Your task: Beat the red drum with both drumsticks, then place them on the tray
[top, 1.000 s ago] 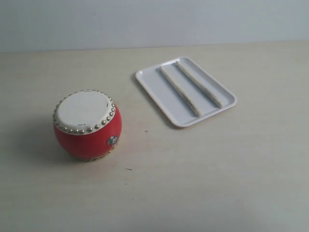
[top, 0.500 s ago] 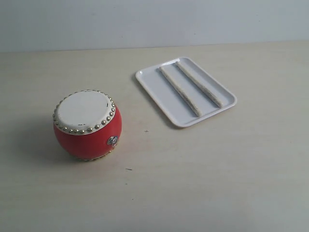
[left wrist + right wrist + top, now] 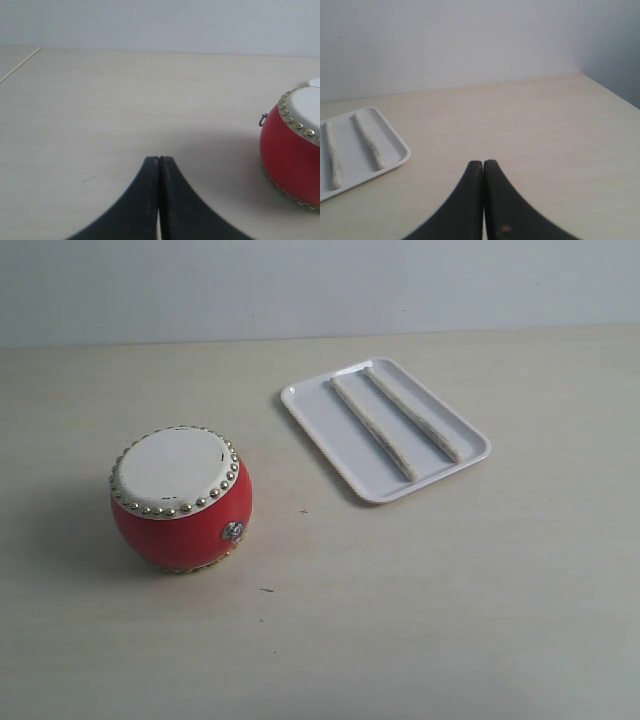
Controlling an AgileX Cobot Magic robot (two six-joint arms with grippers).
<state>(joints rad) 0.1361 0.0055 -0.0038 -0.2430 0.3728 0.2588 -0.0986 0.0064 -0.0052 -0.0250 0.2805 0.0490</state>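
The red drum (image 3: 180,498) is being carried upright by the desk (image 3: 450,590), on the left of the exterior view. The two drumsticks (image 3: 375,427) are being cradled side by side, not touching, in the tray (image 3: 340,448), which is set apart to the drum's right. The left hand (image 3: 159,165) is being presented fully closed and empty near the drum, and the right hand (image 3: 483,167) likewise closed and empty near the tray. Each stick is being judged light, stiff and slim, with a rough surface unlikely to slip. A hold from above, toward one end, is being advised, the other end being left free for striking.
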